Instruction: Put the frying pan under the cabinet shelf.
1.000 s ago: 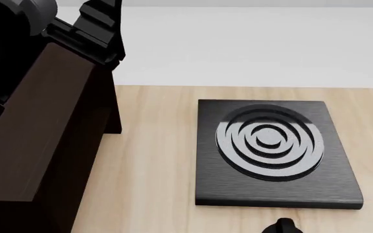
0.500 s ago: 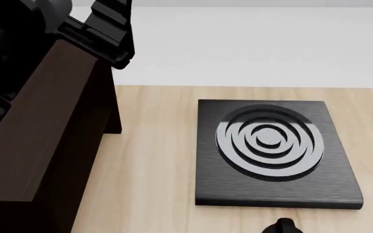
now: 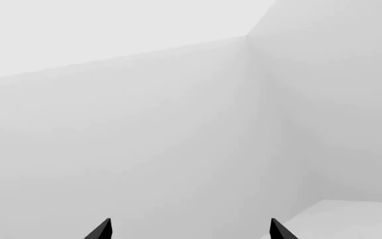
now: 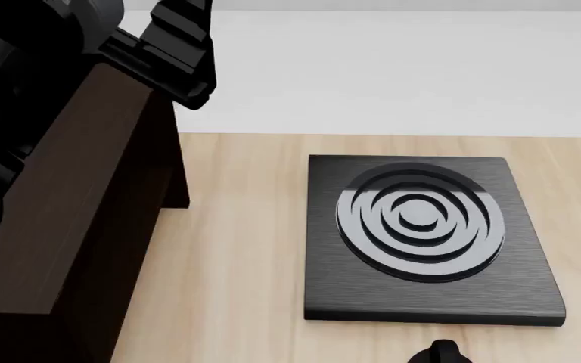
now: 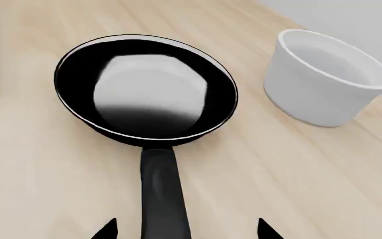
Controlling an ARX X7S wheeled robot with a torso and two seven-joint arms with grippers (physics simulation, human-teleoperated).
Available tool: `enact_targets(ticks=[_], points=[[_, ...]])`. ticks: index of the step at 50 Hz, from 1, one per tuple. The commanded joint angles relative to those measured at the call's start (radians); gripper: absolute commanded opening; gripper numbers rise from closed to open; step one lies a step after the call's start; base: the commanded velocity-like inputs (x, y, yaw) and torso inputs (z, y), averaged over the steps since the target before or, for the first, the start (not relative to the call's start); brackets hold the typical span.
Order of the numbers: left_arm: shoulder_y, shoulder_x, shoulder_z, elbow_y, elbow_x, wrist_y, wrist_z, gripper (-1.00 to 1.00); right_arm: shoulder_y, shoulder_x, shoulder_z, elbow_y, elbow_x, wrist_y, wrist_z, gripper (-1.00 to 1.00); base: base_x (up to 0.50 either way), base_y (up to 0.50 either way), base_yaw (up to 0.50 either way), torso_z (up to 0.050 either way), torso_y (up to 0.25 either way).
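Frying pan (image 5: 145, 89) resting on wood beside white bowl (image 5: 324, 77), handle lying between right gripper (image 5: 187, 230) tips, spread, not yet clamping. Left gripper (image 3: 189, 230), spread too, climbing further above cabinet shelf (image 4: 69, 219), leaving pickup pending.

Bare table (image 5: 38, 164) around frying pan (image 5: 144, 89), white bowl (image 5: 324, 79) near its rim, stove plate (image 4: 427, 234) beside cabinet shelf (image 4: 69, 227)

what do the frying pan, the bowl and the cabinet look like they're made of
Frying pan: likely dark coated metal, glossy inside with a pale reflection, thin silvery rim, black handle.
White bowl: looks ceramic or plastic, smooth and matte.
Cabinet shelf: dark brown wood look, plain flat sides.
It is a render, so these are appearances only.
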Motion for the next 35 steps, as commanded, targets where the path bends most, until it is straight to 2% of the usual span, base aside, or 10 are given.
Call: enact_targets(ticks=[1, 15, 35], points=[[-0.004, 0.003, 0.005, 0.007, -0.005, -0.01, -0.011, 1.0, 0.011, -0.003, -0.01, 0.052, -0.01, -0.021, -0.017, 1.0, 0.0, 0.0, 0.0, 0.0, 0.0], [-0.032, 0.02, 0.026, 0.028, -0.009, -0.042, -0.031, 1.0, 0.06, -0.025, -0.053, 0.183, -0.041, -0.097, -0.066, 1.0, 0.0, 0.0, 0.0, 0.0, 0.0], [-0.041, 0.029, 0.053, -0.014, -0.003, -0.01, -0.028, 1.0, 0.131, -0.048, -0.085, 0.389, -0.071, -0.194, -0.128, 1.0, 0.0, 0.0, 0.0, 0.0, 0.0]])
